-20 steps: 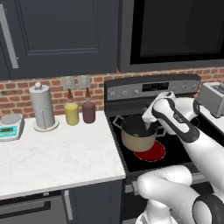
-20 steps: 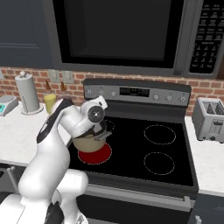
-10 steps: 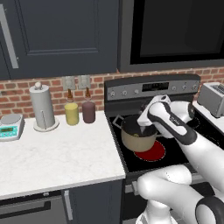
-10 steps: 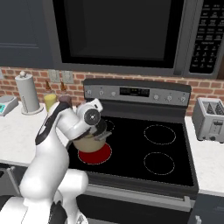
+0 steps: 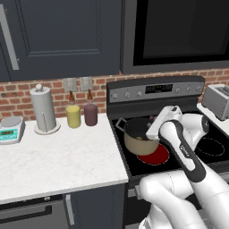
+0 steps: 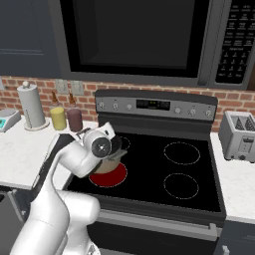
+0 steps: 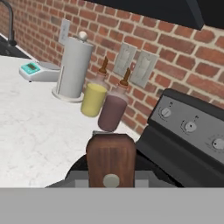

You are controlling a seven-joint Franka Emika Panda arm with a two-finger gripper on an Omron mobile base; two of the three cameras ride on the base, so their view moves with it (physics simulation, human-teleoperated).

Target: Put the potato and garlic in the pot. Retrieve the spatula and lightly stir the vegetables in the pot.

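My pincer pinches the brown wooden spatula handle at the hand view's lower centre, over the pot at centre of the left base view; stirring appears under way, though the vegetables inside are mostly hidden.

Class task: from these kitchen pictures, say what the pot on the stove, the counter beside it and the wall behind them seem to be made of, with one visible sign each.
Pot: probably enamelled or ceramic-coated metal; smooth matte tan outside, dark inside, grey loop handle.
Counter: looks like polished marble or a look-alike; white with faint grey veining.
Wall: brick or brick veneer; red-brown blocks with pale mortar lines.
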